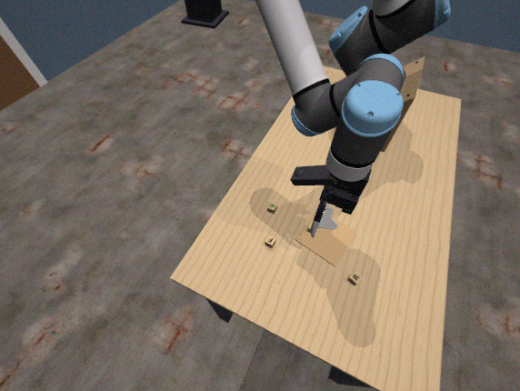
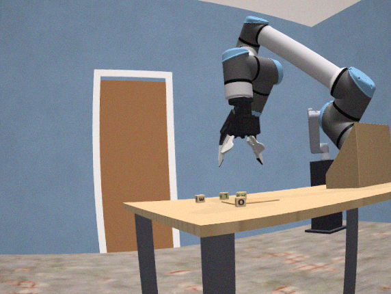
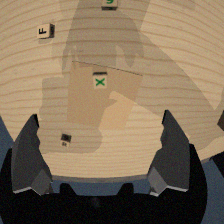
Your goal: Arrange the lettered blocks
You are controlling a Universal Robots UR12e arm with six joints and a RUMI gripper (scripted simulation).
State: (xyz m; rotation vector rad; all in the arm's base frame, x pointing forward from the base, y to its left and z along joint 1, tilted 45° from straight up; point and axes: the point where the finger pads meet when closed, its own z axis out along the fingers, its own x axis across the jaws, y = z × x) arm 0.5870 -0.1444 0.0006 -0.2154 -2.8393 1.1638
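Plainly, the X is down, but its neighbours could nudge it

Wide open and holding nothing, my jaws [image 1: 324, 229] [image 2: 240, 165] hang above the X block [image 1: 309, 230] [image 2: 241, 194] [image 3: 100, 81], flat on the mat [image 1: 329, 247] [image 2: 266, 200] [image 3: 82, 105]. The F block [image 1: 270, 242] [image 2: 199, 198] [image 3: 45, 31] and R block [image 1: 354, 278] [image 2: 240, 202] [image 3: 66, 137] lie off it. A wide-spread finger could knock X askew while placing R beside it. Small, sharp-edged wooden cubes; thin, smooth tan sheet; striped-grain desk [image 1: 400, 295] [image 2: 164, 208] [image 3: 185, 65].
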